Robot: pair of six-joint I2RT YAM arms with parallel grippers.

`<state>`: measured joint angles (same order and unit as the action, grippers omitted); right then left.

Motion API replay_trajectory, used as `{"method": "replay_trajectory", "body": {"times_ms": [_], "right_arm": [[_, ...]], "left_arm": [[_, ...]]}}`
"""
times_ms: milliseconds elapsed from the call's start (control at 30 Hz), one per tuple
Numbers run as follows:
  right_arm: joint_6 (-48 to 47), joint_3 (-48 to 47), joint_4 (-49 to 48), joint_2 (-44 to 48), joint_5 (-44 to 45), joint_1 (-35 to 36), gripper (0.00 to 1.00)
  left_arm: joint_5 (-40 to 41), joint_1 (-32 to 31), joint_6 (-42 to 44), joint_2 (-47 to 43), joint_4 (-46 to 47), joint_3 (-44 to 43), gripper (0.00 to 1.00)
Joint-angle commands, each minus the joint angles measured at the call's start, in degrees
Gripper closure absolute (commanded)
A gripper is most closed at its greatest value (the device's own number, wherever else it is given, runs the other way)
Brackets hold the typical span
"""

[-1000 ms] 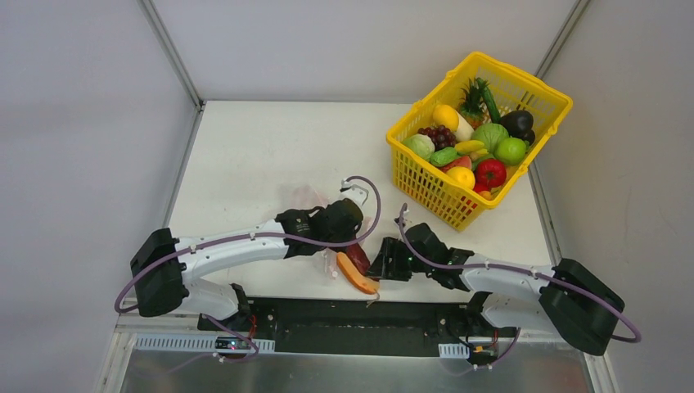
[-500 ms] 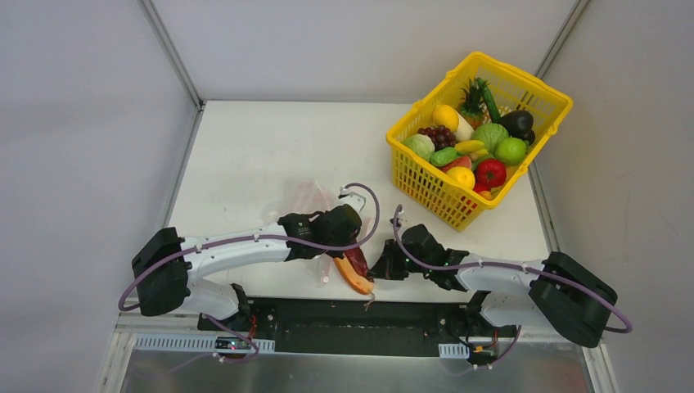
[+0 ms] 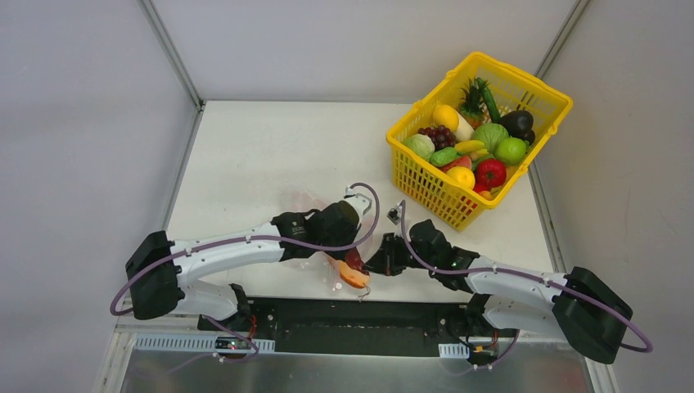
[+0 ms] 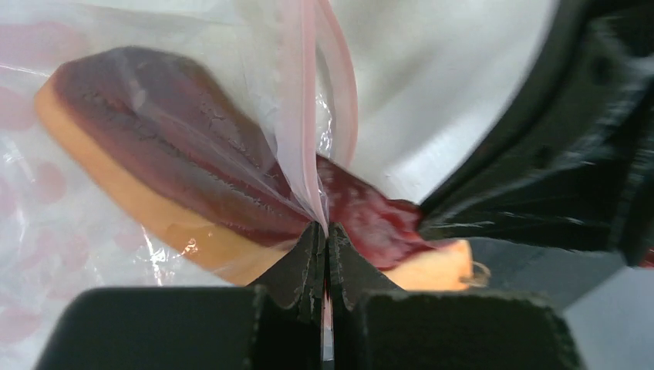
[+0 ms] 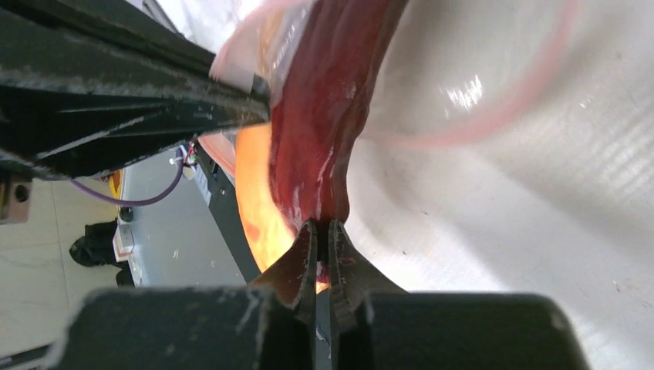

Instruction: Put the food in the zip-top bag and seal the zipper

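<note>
A food piece with dark red skin and orange flesh (image 3: 353, 274) lies at the table's near edge, between both grippers. In the left wrist view, most of this food piece (image 4: 177, 146) sits inside the clear zip-top bag (image 4: 46, 193), and its right end pokes out past the pink zipper (image 4: 297, 116). My left gripper (image 4: 324, 231) (image 3: 347, 250) is shut on that zipper strip. My right gripper (image 5: 324, 227) (image 3: 370, 265) is shut on the tapered tip of the food piece (image 5: 324, 116). The rest of the bag (image 3: 304, 201) is mostly hidden under the left arm.
A yellow lattice basket (image 3: 425, 187) stands at the back right, holding several more toy fruits and vegetables (image 3: 483, 147). The table's near edge and the black base plate (image 3: 360, 315) lie just below the grippers. The left gripper's black finger (image 5: 116, 100) crowds the right wrist view.
The right gripper has gone from open to shut on the food piece's tip. The piece has shifted slightly left. The left gripper stayed shut on the zipper.
</note>
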<state>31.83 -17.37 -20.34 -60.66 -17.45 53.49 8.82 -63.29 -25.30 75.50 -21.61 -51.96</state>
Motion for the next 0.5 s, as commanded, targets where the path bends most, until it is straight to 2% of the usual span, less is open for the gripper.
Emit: {"method": "replay_trajectory", "body": {"times_ms": [0, 167, 300, 467], "right_arm": [[-7.0, -4.1, -4.0, 2.0, -5.4, 0.2, 1.0], [-11.4, -4.5, -2.0, 7.3, -10.2, 0.2, 1.0], [-12.6, -6.5, -0.2, 8.7, -4.9, 0.2, 1.0], [-12.0, -7.4, -4.4, 8.5, -4.3, 0.2, 1.0]], "left_arm": [[-8.5, -0.1, 4.3, -5.4, 2.6, -4.3, 1.0], [-3.0, -0.1, 7.4, -9.2, -1.5, -5.1, 1.0], [-6.1, -0.1, 9.2, -10.6, -0.4, -4.9, 1.0], [-7.1, -0.1, 8.7, -9.5, 0.9, -5.6, 1.0]]}}
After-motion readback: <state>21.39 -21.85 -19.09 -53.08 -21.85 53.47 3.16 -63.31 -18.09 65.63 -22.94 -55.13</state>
